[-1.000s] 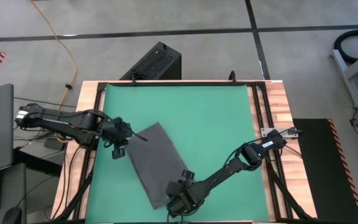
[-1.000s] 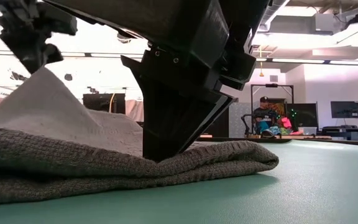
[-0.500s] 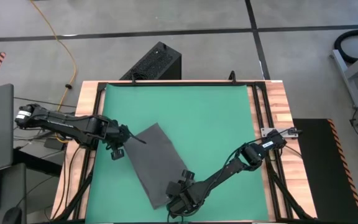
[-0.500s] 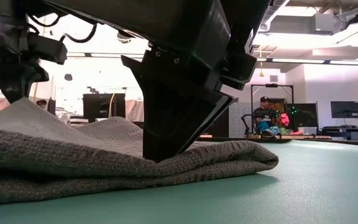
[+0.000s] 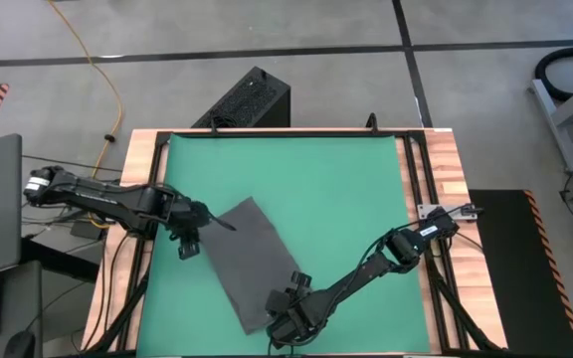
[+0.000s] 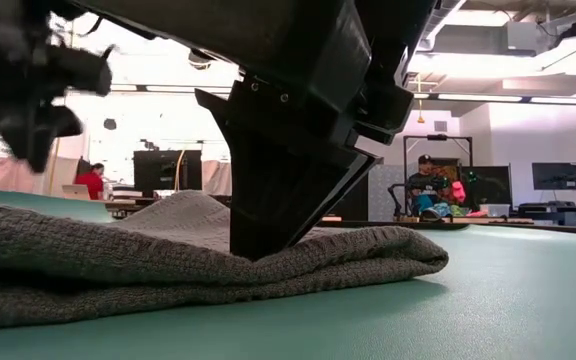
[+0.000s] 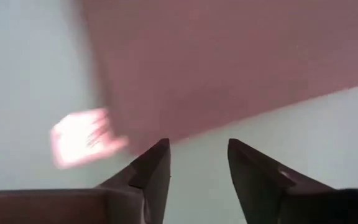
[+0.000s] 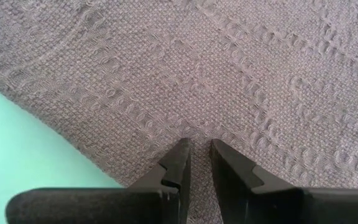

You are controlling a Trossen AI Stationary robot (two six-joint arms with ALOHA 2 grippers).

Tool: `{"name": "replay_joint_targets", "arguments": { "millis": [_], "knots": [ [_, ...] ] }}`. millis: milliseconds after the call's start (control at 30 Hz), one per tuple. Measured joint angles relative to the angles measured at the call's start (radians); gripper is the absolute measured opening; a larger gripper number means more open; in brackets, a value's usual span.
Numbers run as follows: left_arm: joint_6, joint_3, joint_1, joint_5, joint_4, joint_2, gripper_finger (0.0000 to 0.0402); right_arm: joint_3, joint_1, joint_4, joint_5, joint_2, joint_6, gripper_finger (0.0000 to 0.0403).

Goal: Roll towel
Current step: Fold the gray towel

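- In the low view the right arm's dark body fills the upper middle and blocks much of the room; only the near folded edge of the towel [image 6: 168,265] shows, its far parts hidden behind its own bulk.
- The left wrist view is blurred: the towel shows as a smeared reddish-grey field, and a pale patch at its corner is the white tag [image 7: 82,135], its print unreadable.
- From above, the right gripper [image 5: 288,320] is largely masked by its own wrist, so the fingertips cannot be made out there.
- The right gripper [image 8: 199,163] has its fingers drawn narrow, a slim gap between them, with the tips pressed into the towel weave near the edge by the green mat [image 8: 23,143]. The cloth lies flat between the tips; the gripper rests on the towel without gripping it.
- The left gripper [image 5: 189,237] hangs just beside the towel's upper left corner, fingers moderately apart with bare mat between them, holding nothing. In the low view it hovers clear above the cloth [image 6: 28,85].
- The towel [image 5: 252,261] lies on the green mat [image 5: 336,179] in the near-left part of the worktop [image 5: 450,159], a long rectangle.
- Its long axis runs diagonally, from the corner near the left gripper down toward the near edge where the right gripper sits.
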Motion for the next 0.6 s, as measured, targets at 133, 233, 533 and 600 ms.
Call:
{"name": "replay_joint_targets", "arguments": {
  "millis": [133, 233, 533, 600],
  "knots": [
    [0.016, -0.001, -0.016, 0.107, 0.308, -0.041, 0.0141, 0.0, 0.001, 0.002, 0.018, 0.0, -0.025, 0.0086],
    [0.078, -0.034, -0.06, 0.013, 0.566, -0.062, 0.0109, 0.0, -0.001, 0.008, 0.018, 0.0, -0.061, 0.0086],
    [0.046, -0.213, -0.093, -0.008, 0.969, 0.112, 0.0006, 0.003, 0.006, 0.059, 0.024, 0.002, -0.128, 0.0086],
    [0.044, -0.223, -0.1, -0.011, 0.98, 0.155, 0.0003, 0.009, 0.006, 0.059, 0.033, 0.002, -0.142, 0.0086]
  ]
}}
